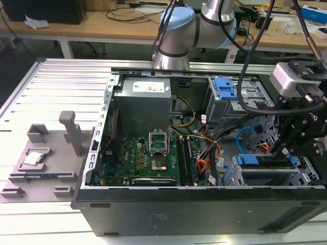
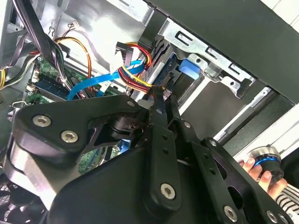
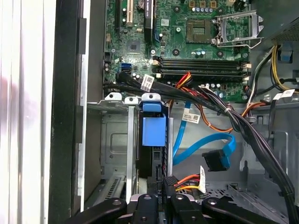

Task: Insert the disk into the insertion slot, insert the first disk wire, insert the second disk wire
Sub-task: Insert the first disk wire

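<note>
Exterior view: hand (image 1: 282,147) lowered inside open computer case (image 1: 204,214) on tabletop (image 1: 56,81), above insertion slot (image 1: 306,176); disk (image 1: 249,160) seated in slot.
Second wrist view: hand narrow, pinching dark plug of first disk wire (image 2: 133,74) at disk's end.
First wrist view: second disk wire (image 3: 178,140) loops just beside disk, plug hanging free.

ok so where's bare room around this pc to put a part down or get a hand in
Bare: the slatted table behind the grey fixture, on the exterior view's left; inside, the empty bay beside the disk. Crowded: between the motherboard and the disk, where the first disk wire, the second disk wire and black bundles cross.
</note>
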Available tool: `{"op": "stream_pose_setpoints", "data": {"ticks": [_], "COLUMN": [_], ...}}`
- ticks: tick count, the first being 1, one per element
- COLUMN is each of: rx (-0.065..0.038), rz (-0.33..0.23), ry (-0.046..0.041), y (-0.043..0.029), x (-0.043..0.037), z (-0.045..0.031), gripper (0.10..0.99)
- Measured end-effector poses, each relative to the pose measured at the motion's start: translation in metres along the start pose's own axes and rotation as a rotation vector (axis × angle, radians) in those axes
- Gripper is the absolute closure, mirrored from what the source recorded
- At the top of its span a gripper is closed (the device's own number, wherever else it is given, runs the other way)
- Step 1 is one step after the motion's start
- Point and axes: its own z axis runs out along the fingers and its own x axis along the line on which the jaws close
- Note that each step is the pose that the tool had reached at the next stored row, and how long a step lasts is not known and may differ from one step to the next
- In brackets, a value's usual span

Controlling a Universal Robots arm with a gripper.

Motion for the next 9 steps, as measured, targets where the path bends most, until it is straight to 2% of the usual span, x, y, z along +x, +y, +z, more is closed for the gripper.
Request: {"op": "stream_pose_setpoints", "data": {"ticks": [3, 6, 9], "rx": [0.000, 0.000, 0.000], "rz": [0.000, 0.000, 0.000], "ry": [-0.0010, -0.0013, -0.0044], "y": [-0.0004, -0.0048, -0.0049], "x": [0.0000, -0.0001, 0.0000], "z": [0.0008, 0.0006, 0.0006], "gripper": [0.918, 0.918, 0.918]}}
